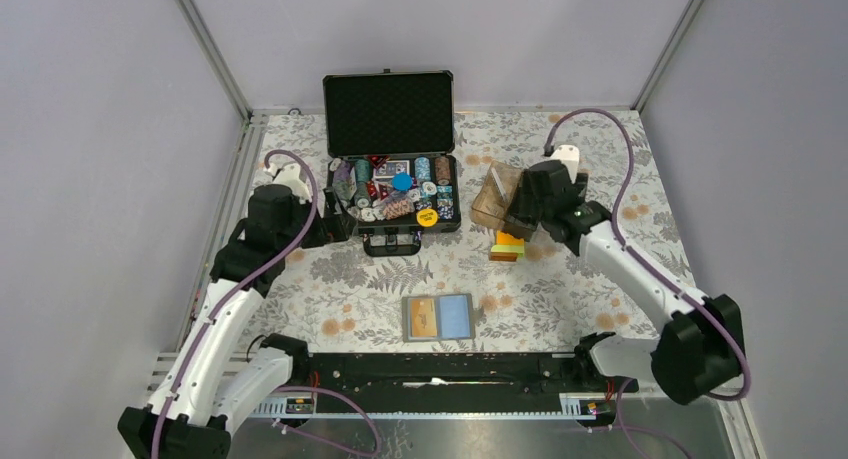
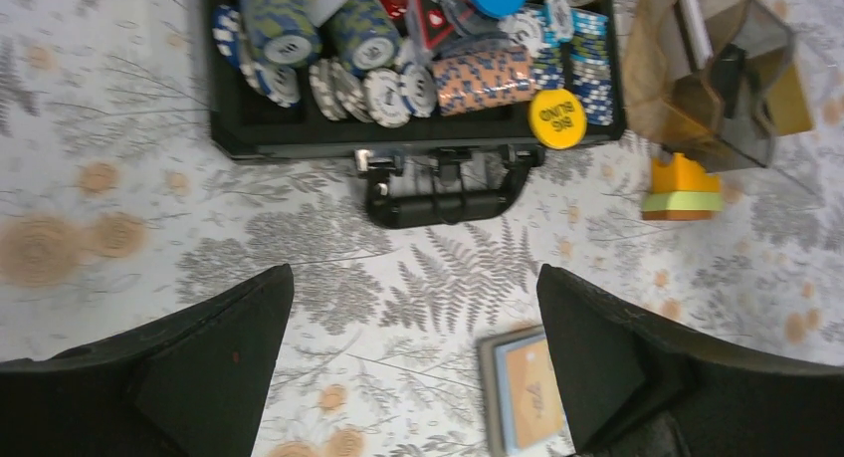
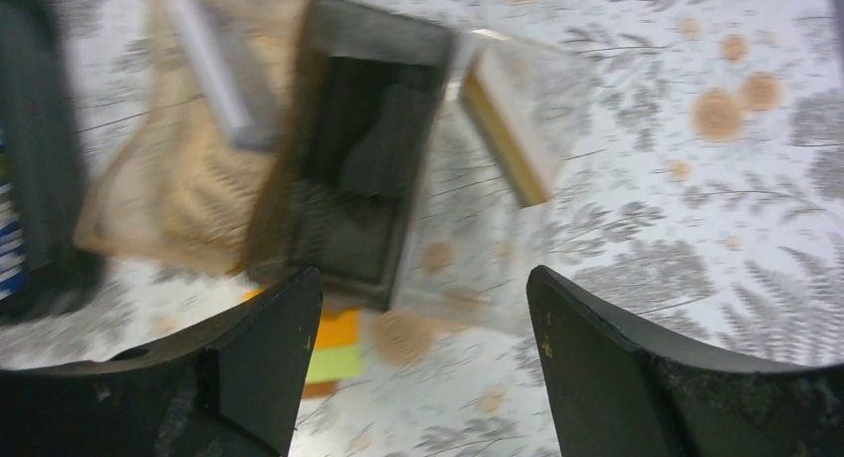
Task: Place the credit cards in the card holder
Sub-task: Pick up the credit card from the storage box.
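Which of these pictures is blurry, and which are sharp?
Right wrist view: smeared, the acrylic box and credit cards soft-edged; left wrist view: crisp, the yellow chip lettering readable; top external view: sharp, evenly lit, no glare.

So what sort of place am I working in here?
Probably a robot test booth, not a home: plain grey walls on metal frame posts, a patterned tablecloth, and a poker chip case as a prop.
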You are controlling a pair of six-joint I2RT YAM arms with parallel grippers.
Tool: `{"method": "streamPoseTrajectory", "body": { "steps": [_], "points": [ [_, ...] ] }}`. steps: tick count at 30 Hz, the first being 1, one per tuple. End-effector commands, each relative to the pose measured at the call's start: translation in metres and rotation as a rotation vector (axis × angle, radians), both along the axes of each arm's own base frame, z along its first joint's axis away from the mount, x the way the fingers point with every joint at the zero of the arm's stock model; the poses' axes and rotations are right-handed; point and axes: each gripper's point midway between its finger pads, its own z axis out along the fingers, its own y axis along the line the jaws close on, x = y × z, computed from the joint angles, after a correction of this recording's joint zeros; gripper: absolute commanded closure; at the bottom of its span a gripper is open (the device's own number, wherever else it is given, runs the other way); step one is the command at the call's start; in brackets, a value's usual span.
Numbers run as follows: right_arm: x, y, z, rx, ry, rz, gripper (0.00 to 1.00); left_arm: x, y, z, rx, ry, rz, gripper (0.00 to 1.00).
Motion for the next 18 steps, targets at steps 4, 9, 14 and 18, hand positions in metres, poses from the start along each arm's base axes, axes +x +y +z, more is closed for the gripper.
{"method": "streamPoseTrajectory", "body": {
  "steps": [4, 9, 14, 18],
  "points": [
    [0.047, -0.054, -0.001, -0.213, 0.041, -0.015, 0.21, 0.008, 0.039, 0.002, 0.220, -0.034, 0.058, 0.01],
    [0.070, -0.075, -0.021, -0.389, 0.152, 0.013, 0.32, 0.009, 0.043, -0.005, 0.230, -0.034, 0.074, 0.01],
    [0.085, -0.090, -0.042, -0.485, 0.237, 0.012, 0.38, 0.010, 0.040, -0.008, 0.223, -0.021, 0.059, 0.01],
    [0.086, -0.097, -0.059, -0.509, 0.281, 0.008, 0.39, 0.010, 0.041, -0.008, 0.223, -0.018, 0.060, 0.01]
  ]
}}
